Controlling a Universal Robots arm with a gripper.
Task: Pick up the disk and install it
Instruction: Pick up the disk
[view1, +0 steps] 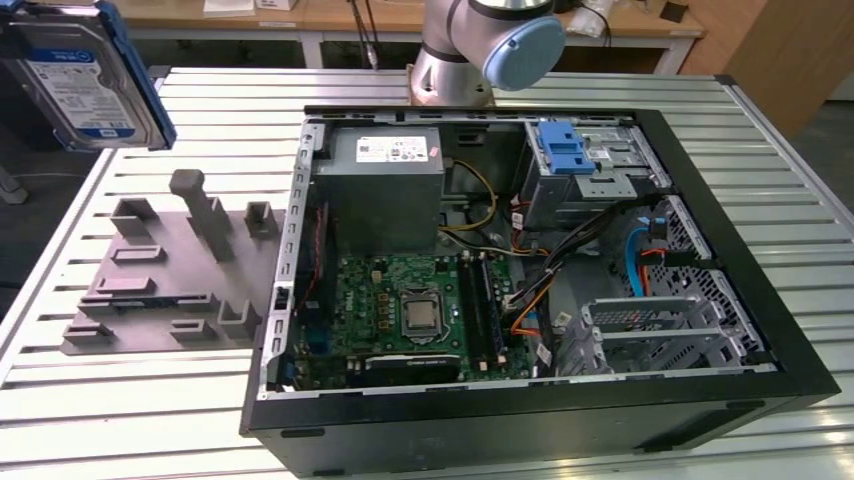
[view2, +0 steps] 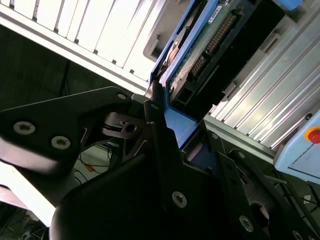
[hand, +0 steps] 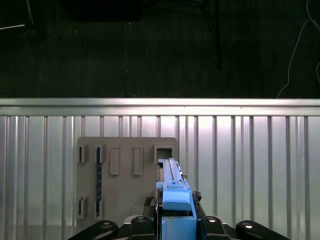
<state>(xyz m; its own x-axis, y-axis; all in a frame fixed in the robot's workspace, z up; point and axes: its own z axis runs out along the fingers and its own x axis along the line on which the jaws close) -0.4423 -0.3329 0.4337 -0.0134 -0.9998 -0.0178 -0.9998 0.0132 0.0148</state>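
One blue-framed silver-grey hard disk (view1: 80, 75) clamped in black gripper's (hand: 177, 221) jaws above one grey fixture plate (view1: 147, 290) by the slatted metal tabletop's (view1: 134, 420) edge.

My gripper (hand: 176, 222) was clamped on the disk (hand: 174, 192), with black fingers (view2: 159, 127) on either side of its blue frame, holding it edge-on in the first wrist view. In the second wrist view one finger pressed flat against the frame. In the exterior view my grey arm (view1: 454, 60) rose upward, its joint capped in blue.
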